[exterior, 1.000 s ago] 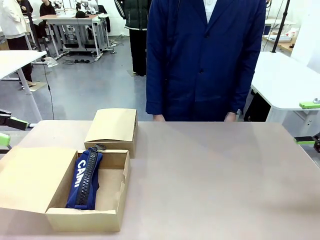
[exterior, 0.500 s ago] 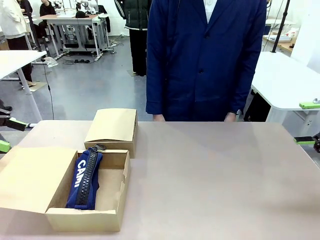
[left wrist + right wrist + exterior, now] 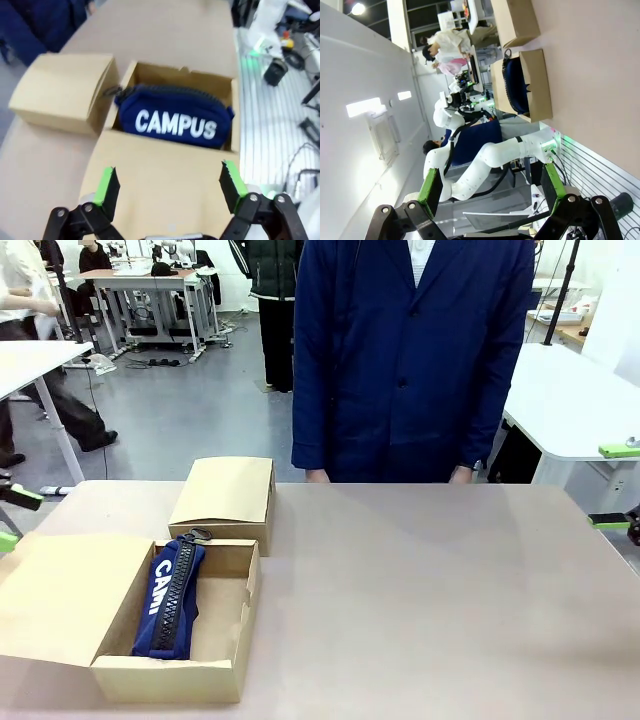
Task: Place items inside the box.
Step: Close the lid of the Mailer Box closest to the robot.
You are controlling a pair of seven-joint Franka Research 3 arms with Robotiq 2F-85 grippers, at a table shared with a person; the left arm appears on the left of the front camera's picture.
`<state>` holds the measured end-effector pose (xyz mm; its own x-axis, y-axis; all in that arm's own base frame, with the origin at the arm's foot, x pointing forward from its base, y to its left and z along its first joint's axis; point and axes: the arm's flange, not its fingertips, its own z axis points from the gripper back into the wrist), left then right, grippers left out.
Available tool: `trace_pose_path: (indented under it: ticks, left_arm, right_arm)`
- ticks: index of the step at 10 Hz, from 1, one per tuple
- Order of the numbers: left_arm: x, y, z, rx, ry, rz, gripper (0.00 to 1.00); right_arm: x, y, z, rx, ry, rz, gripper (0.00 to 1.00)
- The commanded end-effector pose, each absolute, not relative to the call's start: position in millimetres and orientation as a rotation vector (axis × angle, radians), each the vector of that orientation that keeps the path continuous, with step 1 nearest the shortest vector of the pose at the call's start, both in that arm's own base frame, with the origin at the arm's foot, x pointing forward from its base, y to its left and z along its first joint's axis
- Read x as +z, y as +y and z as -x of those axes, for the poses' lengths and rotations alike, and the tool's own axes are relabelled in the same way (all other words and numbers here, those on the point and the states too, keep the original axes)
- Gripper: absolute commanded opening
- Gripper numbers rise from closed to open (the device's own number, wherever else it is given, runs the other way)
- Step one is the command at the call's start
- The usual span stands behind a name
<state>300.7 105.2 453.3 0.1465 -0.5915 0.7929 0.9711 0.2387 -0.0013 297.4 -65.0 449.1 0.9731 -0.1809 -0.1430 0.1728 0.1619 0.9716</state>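
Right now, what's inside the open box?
The open box holds a navy pencil case lettered "CAMPUS", standing on its edge with the zipper up. Bare cardboard floor shows beside it. Whatever might lie under the case is covered.

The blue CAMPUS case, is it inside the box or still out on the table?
Inside. The CAMPUS pencil case lies in the open cardboard box, its walls around it and the lid flap folded back.
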Motion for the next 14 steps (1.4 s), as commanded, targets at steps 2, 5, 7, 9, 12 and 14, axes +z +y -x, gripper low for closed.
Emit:
trace_pose_path:
  ticks: [2, 5, 7, 9, 12, 14]
  left_arm:
    - [416.6, 152.9, -301.4, -1.247, -0.793, 0.604, 1.0]
    - [379.7, 201.6, -310.1, -1.312, -0.856, 0.512, 1.0]
    - [371.0, 225.6, -311.5, -1.284, -0.871, 0.512, 1.0]
    - [351.2, 222.8, -320.0, -1.278, -0.822, 0.528, 1.0]
    - [320.3, 212.1, -332.3, -1.272, -0.785, 0.604, 1.0]
    - [304.1, 195.3, -338.5, -1.306, -0.75, 0.651, 1.0]
  right_arm:
    - [454.8, -64.5, -297.9, -0.268, -0.003, -1.41, 1.0]
    - [454.8, -64.5, -297.9, -0.268, -0.003, -1.41, 1.0]
    - [454.8, -64.5, -297.9, -0.268, -0.003, -1.41, 1.0]
    - [454.8, -64.5, -297.9, -0.268, -0.003, -1.41, 1.0]
    - [454.8, -64.5, -297.9, -0.268, -0.003, -1.41, 1.0]
    - [454.8, -64.5, -297.9, -0.268, -0.003, -1.41, 1.0]
